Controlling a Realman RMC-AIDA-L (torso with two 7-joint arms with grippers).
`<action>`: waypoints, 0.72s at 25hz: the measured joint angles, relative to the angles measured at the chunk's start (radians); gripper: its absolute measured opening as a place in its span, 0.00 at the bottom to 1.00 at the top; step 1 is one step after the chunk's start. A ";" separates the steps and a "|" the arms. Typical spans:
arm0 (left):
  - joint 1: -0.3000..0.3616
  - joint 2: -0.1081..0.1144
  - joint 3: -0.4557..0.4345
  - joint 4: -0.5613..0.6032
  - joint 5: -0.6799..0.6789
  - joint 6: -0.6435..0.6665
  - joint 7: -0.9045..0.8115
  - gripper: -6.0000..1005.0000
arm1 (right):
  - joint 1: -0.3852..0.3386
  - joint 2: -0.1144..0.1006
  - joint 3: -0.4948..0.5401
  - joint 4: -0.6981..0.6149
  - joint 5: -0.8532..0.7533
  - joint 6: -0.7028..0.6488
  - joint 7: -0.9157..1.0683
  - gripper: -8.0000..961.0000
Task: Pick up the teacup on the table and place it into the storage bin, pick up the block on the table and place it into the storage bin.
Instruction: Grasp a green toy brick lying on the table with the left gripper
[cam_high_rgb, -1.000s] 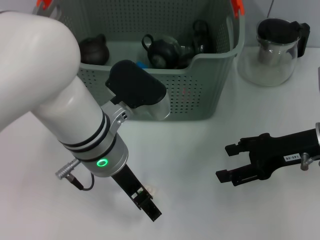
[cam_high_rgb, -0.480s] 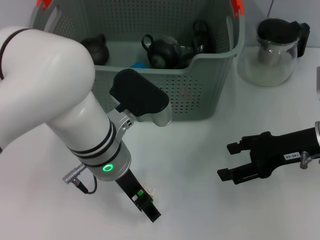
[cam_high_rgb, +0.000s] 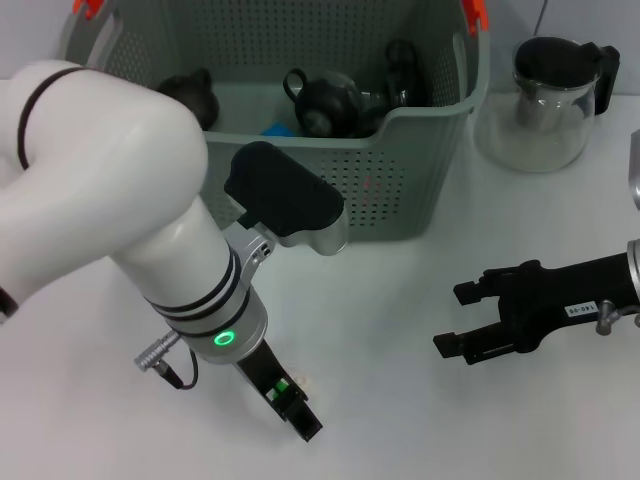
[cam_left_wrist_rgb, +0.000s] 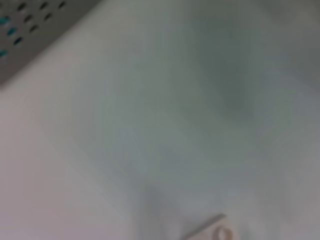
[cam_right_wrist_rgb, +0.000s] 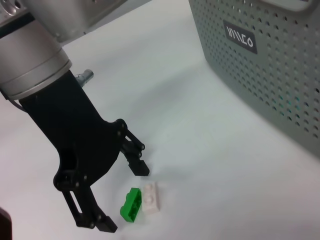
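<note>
A white desk (cam_high_rgb: 400, 300) fills the scene, with the storage bin (cam_high_rgb: 400, 190) standing at its far side. On the left, the left gripper (cam_right_wrist_rgb: 116, 192) hangs low over the near part of the desk, its jaws spread wide and released, gripping nothing. Between and just beside its fingertips lie two small blocks, a green block (cam_right_wrist_rgb: 131, 204) and a white block (cam_right_wrist_rgb: 151, 196), touching each other side by side on the desk; the white one shows as a pale corner in the left wrist view. Behind the arm, the grey-green perforated bin holds several dark teapots (cam_high_rgb: 325, 100) and something blue (cam_high_rgb: 276, 129). To the right of the bin stands a glass pitcher (cam_high_rgb: 548, 100) with a black lid. At the near right, the right gripper (cam_high_rgb: 462, 320) hovers above the desk, jaws released and parted, well apart from the blocks.
</note>
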 joint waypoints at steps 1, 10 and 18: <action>0.000 0.000 0.005 0.000 0.005 -0.002 -0.005 0.92 | 0.000 0.000 0.000 0.000 0.000 0.001 0.000 0.97; -0.007 0.000 0.024 0.003 0.010 -0.007 -0.014 0.86 | -0.001 0.000 0.003 0.001 -0.001 0.008 0.000 0.97; -0.008 0.000 0.025 0.004 0.010 -0.008 -0.018 0.64 | -0.002 0.000 0.004 0.001 -0.001 0.011 0.000 0.97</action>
